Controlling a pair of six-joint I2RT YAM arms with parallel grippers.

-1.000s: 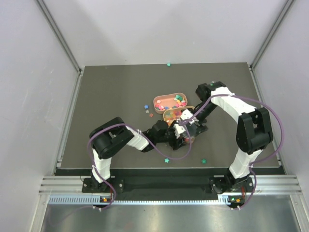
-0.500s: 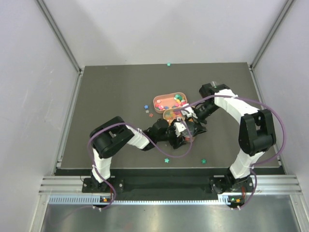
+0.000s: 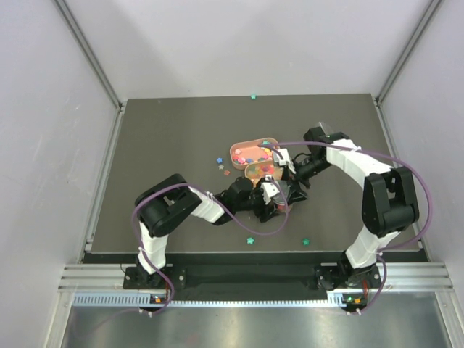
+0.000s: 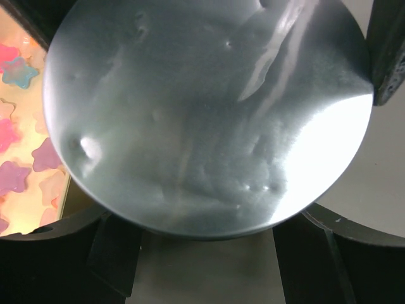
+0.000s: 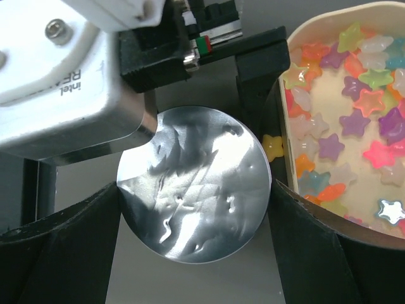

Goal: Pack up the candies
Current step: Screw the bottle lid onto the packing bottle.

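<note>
The jar shows from above as a round silver lid that also fills the left wrist view. My right gripper is shut on the lid, one finger against each side. My left gripper is shut on the jar below it. In the top view both grippers, left and right, meet at the jar, which the wrists hide. Many star candies lie in a cream oval tray right beside the jar, also in the left wrist view.
A second oval tray with candies sits behind the first. One yellow candy lies between the tray and my right finger. Loose stars lie on the dark mat: left of the trays, near the front, at the far edge.
My right arm's forearm and wrist have swung to the right, away from the trays, with the gripper staying at the jar. The left arm has held still.
</note>
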